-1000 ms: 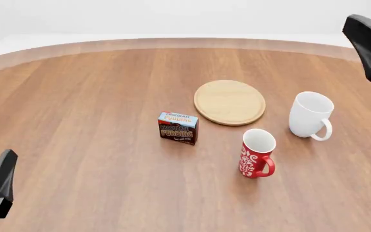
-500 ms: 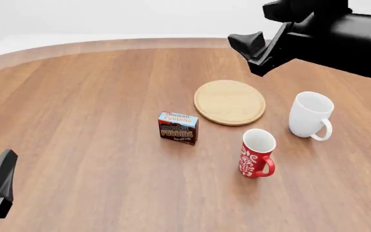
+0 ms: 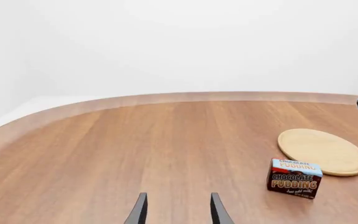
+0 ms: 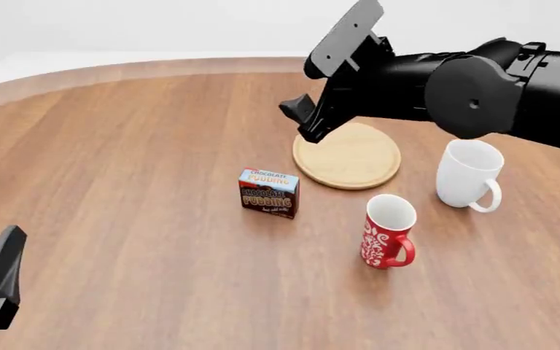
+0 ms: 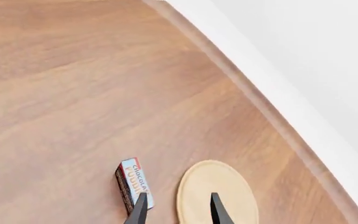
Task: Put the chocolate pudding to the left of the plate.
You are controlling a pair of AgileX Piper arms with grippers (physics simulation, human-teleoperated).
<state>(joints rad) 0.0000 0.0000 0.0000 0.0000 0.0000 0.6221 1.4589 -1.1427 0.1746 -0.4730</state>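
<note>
One brown chocolate pudding carton point(image 4: 268, 192), one round wooden plate point(image 4: 347, 157) and two mugs, white point(image 4: 469, 174) and red patterned point(image 4: 388, 231), are sitting apart; both black grippers, right point(image 5: 175, 210) and left point(image 3: 175, 210), are hovering parted, empty.

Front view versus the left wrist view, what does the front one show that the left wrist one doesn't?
Only the front view shows the white mug, the red patterned mug and the whole right arm, its right gripper hanging above the plate's far left edge. Only the left wrist view shows that the left gripper fingers are parted with nothing between them. Both show the chocolate pudding standing upright on the table, beside the plate and apart from it, untouched.
</note>
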